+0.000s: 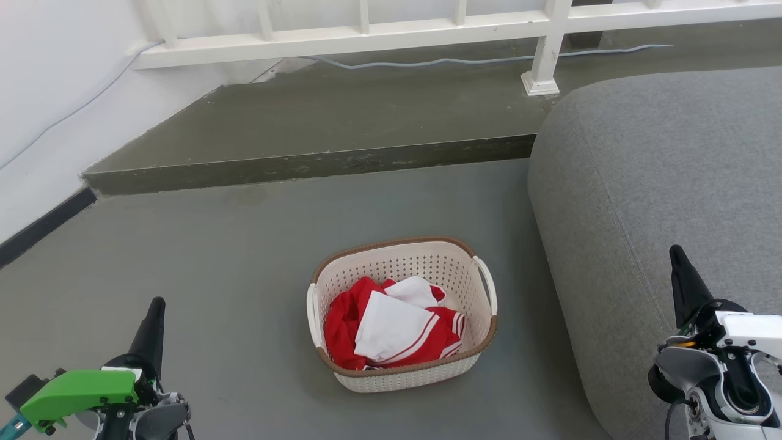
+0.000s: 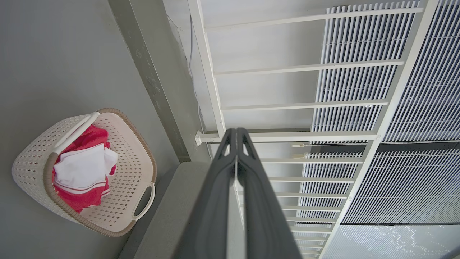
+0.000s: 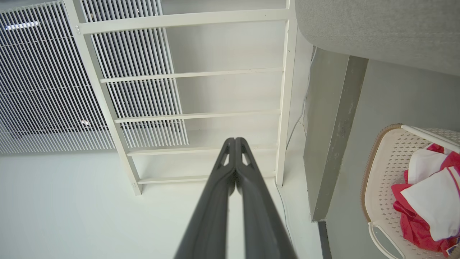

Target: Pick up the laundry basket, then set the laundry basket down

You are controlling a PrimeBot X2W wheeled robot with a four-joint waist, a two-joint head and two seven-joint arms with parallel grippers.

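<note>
One upright laundry basket, long axis roughly left-right.

Head view looks forward-down, mid-range, onto grey floor. Wrist views look along left end effector and right end effector toward white slatted railing, rolled sideways. All three share cream-white perforated plastic laundry basket, brown-rimmed.

Left gripper well left of the laundry basket, fingers pressed together. Inside the basket, red and white clothes; just beside it, a grey sofa.
</note>
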